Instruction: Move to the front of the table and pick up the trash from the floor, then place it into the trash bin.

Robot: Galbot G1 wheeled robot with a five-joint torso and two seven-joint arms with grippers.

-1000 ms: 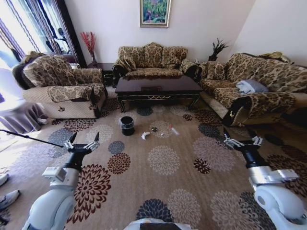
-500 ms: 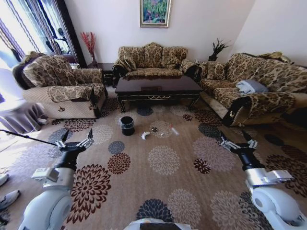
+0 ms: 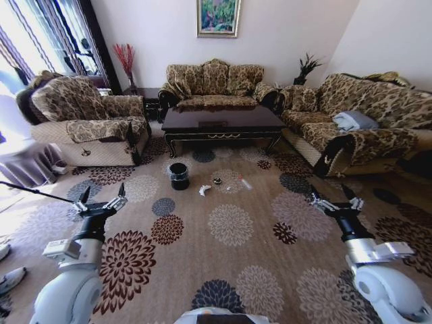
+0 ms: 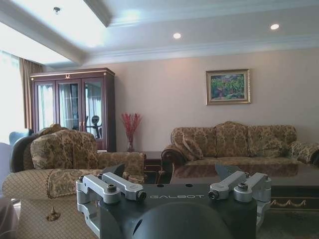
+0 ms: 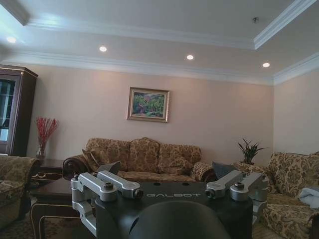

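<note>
Left gripper (image 3: 102, 196) and right gripper (image 3: 335, 198) are hanging forward, fingers spread, holding nothing | trash (image 3: 204, 190) is lying on the floor (image 3: 229, 256) before the table (image 3: 223, 122), just beside the trash bin (image 3: 179, 176) | risk: driving in could be nudging the bin or scattering litter.

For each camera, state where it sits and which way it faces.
Head view: high on the robot, looking down the carpet at the table, bin; both open grippers, left, right, show.
Left wrist view: behind the left gripper, level toward the sofa.
Right wrist view: behind the right gripper, same way.
Shared: sofa, painting.
</note>
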